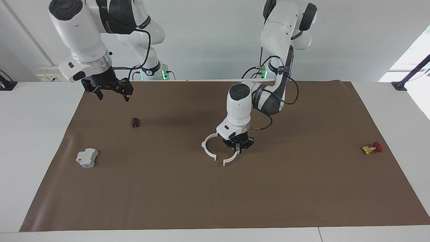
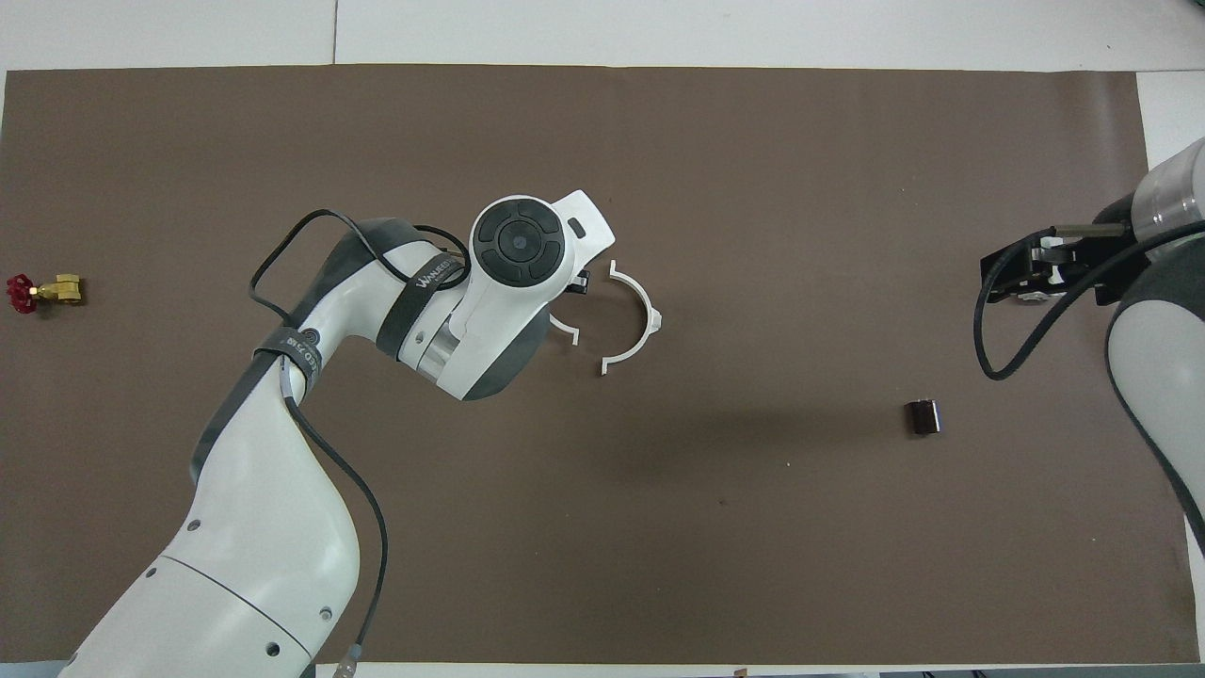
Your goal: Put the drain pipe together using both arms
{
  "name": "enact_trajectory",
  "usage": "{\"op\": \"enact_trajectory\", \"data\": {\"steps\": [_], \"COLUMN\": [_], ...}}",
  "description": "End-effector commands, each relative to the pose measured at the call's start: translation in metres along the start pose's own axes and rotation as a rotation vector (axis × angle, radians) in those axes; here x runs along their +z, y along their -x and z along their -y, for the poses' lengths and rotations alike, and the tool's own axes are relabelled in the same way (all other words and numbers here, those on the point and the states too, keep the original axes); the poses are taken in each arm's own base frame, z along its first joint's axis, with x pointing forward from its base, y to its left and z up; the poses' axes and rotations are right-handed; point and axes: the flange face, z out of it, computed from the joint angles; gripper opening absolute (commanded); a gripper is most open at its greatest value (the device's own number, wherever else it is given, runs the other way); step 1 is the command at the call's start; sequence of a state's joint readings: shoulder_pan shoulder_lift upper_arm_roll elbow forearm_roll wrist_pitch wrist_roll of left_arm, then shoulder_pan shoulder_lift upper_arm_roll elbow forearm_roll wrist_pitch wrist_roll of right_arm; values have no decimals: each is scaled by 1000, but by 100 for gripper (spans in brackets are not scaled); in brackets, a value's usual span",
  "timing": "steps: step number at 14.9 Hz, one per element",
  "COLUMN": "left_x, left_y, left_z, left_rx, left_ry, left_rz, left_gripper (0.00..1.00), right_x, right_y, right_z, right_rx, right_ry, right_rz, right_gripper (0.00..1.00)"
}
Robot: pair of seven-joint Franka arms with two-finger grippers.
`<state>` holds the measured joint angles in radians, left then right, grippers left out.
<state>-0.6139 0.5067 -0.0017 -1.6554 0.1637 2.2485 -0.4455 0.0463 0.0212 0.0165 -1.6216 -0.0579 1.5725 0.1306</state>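
Observation:
The drain pipe lies in two white half-ring arcs mid-mat. My left gripper [image 1: 239,149] is down at the mat, shut on the end of one arc [image 1: 231,159]. In the overhead view the left wrist covers most of that arc [image 2: 565,329], and only a black edge of the left gripper [image 2: 577,281] shows. The free arc [image 1: 205,150] [image 2: 649,318] lies beside it toward the right arm's end, its open side facing the held arc, and a small gap parts their ends. My right gripper [image 1: 113,97] [image 2: 1007,275] hangs open and empty, high over the mat's edge, where that arm waits.
A small dark cylinder [image 1: 135,122] [image 2: 923,416] lies below the right gripper. A grey boxy block [image 1: 86,158] sits farther from the robots at the same end. A yellow valve with a red knob [image 1: 372,148] [image 2: 42,291] lies at the left arm's end of the brown mat [image 1: 302,188].

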Motion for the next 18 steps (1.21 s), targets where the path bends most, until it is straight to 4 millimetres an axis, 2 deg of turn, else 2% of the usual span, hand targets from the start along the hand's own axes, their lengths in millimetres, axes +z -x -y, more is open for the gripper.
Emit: {"op": "enact_trajectory", "data": {"steps": [1,4,6,11,18], "left_x": [7,14,14,15,12], "left_y": [11,21,21,37,43], "left_z": [-5,-12,-12,-27,-36], "left_rx": [1,9,6,37,42], "left_ry": [6,23,25,20,16], "left_rz": [-20,-23,-27,-8,1], "left_gripper": [0,0,0,0,0], "right_x": [5,7,6,8,9], "right_y": [1,1,1,2,3], "right_z": [-15,-19,-20,-17,-16], "right_rx": [1,-46,-48,-49,-49], "right_ry": [-65,-82,-82,-81,-81], "right_rz": [19,20,17,17,22], "right_gripper": [100,100,100,100,100]}}
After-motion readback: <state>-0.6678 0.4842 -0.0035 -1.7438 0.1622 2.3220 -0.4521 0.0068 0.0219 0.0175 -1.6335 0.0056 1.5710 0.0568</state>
